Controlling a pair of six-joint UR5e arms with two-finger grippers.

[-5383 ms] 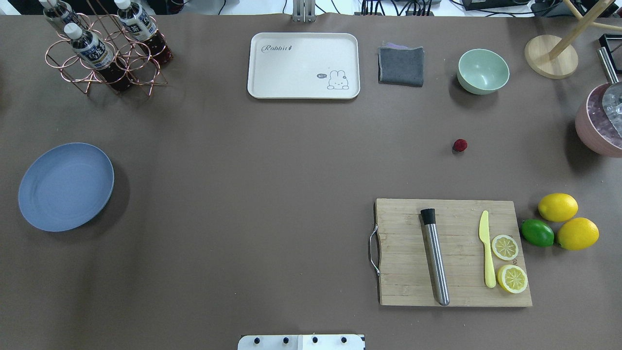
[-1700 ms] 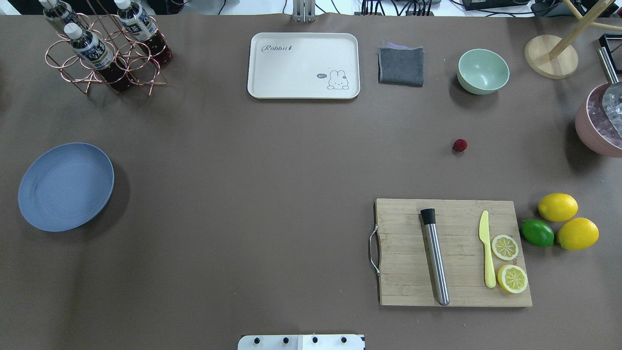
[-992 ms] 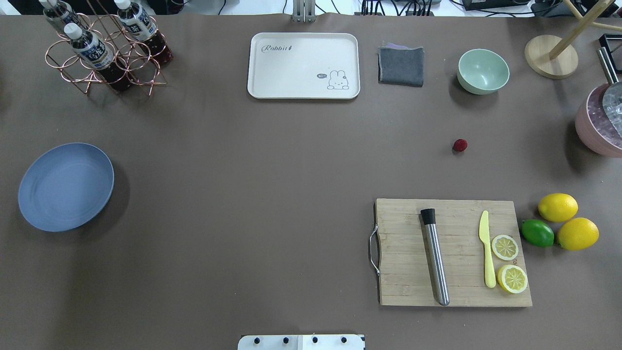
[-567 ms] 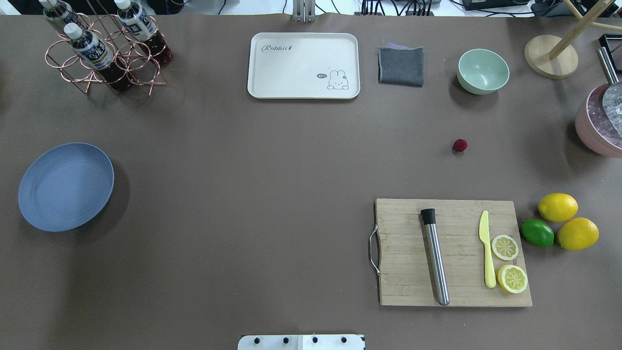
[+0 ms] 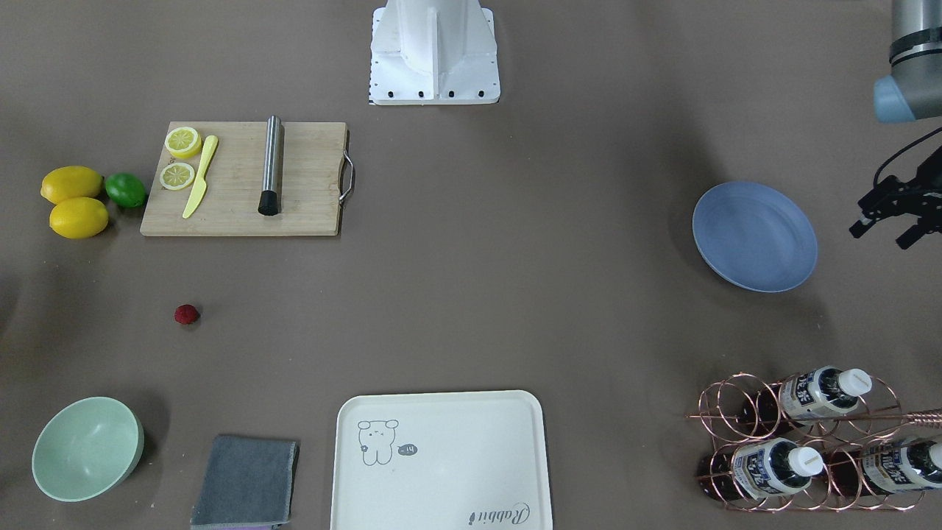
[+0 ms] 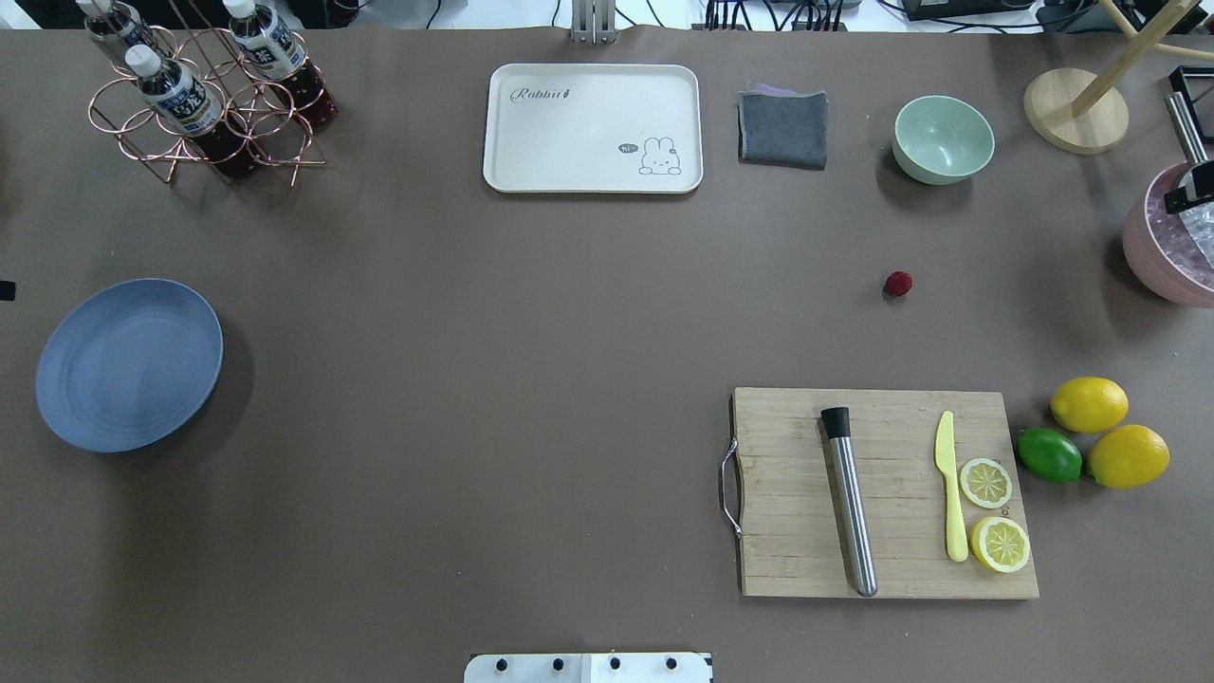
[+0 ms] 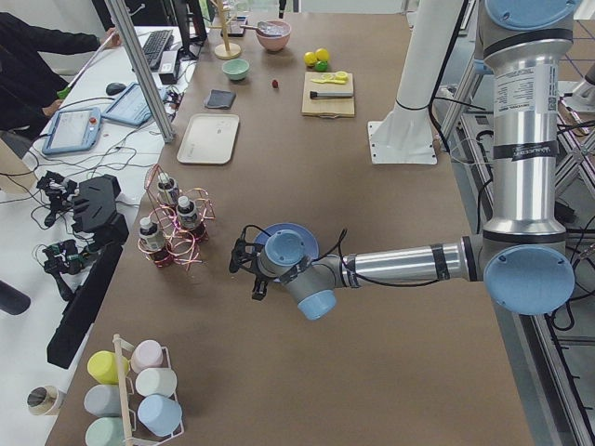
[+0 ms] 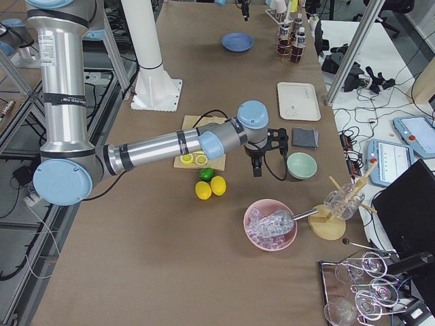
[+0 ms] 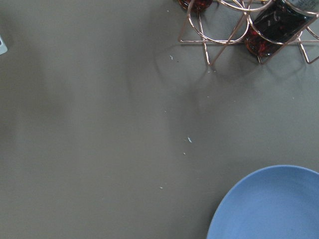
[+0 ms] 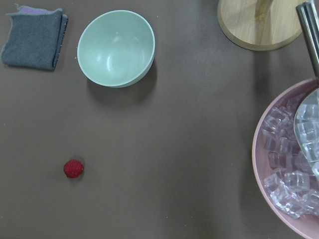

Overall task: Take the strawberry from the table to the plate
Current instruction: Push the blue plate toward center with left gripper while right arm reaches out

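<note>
The strawberry (image 6: pixel 898 283) is a small dark-red berry lying alone on the brown table (image 6: pixel 531 313), between the mint bowl and the cutting board; the right wrist view shows the strawberry (image 10: pixel 74 169) at lower left. The blue plate (image 6: pixel 128 363) sits bare at the table's left side. My left gripper (image 5: pixel 881 234) hovers just outside the plate (image 5: pixel 754 235), fingers apart and holding nothing. Only a black sliver of my right gripper (image 6: pixel 1190 197) shows at the overhead view's right edge, well right of the strawberry. The right gripper (image 8: pixel 256 165) hangs above the table, open and empty.
A wooden cutting board (image 6: pixel 887 493) carries a steel muddler, a yellow knife and lemon slices, with two lemons and a lime (image 6: pixel 1049 454) beside it. A mint bowl (image 6: pixel 943 138), grey cloth (image 6: pixel 782 128), cream tray (image 6: pixel 593 128), bottle rack (image 6: pixel 204 90) and pink ice bowl (image 6: pixel 1171 247) line the far side.
Black gripper parts have come into the overhead view at its left edge by the plate and at its right edge over the ice bowl. Strawberry and plate have not moved.
</note>
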